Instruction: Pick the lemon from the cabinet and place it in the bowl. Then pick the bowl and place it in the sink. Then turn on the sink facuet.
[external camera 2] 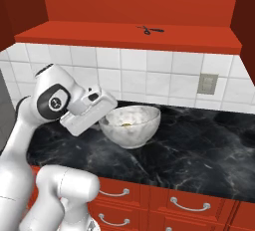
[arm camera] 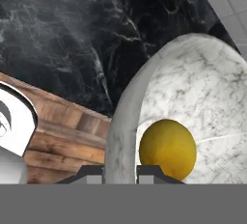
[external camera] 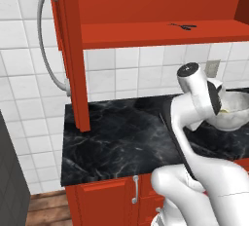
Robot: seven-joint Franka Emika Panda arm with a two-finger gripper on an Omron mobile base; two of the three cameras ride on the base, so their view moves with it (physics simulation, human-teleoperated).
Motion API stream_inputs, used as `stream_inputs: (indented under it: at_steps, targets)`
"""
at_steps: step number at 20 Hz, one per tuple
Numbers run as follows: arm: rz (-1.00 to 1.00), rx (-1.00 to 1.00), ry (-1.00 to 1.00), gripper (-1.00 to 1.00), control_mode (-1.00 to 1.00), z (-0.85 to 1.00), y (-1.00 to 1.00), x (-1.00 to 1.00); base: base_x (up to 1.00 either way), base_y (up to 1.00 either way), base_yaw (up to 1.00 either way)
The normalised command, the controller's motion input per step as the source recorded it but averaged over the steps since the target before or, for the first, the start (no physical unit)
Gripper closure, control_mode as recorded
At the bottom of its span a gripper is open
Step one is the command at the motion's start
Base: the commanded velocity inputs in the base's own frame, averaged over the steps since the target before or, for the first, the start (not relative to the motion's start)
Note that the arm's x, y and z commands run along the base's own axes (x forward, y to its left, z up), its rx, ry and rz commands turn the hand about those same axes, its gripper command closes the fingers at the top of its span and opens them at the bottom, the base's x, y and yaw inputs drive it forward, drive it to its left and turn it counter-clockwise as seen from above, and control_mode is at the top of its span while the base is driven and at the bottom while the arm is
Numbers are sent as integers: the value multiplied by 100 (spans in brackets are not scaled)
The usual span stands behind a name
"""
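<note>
From the left base view the bowl [external camera: 232, 113] sits far right on the counter [external camera: 116, 142] with bare marble left of it, the right base view shows the gripper [external camera 2: 102, 120] at its near-left rim, and the hand view shows jaws pinching that rim with the lemon [arm camera: 167, 149] already inside, sink and faucet steps remaining.

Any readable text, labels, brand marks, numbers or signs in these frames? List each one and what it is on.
None: no words, numbers or brand marks can be read in these frames.
The bowl, the lemon, the cabinet and the black marble counter all carry no lettering.
The grey wall plate on the tiles is blank.
The small dark item on the cabinet shelf is too small to show any marking.
</note>
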Motion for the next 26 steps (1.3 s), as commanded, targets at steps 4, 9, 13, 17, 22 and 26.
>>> stream_inputs:
  at_steps: [4,9,13,17,22,26]
  targets:
    - [5,0,-9,100,-100,73,0,-63,0,0,0]
    - [20,1,-14,100,-100,65,-1,-64,0,0,0]
    - [37,2,-7,100,-100,35,3,-42,0,0,0]
    - [35,2,-2,100,-100,1,48,-32,0,0,0]
    - [28,2,-1,100,-100,12,69,-33,0,0,0]
    - [15,5,-1,100,-100,44,16,-33,0,0,0]
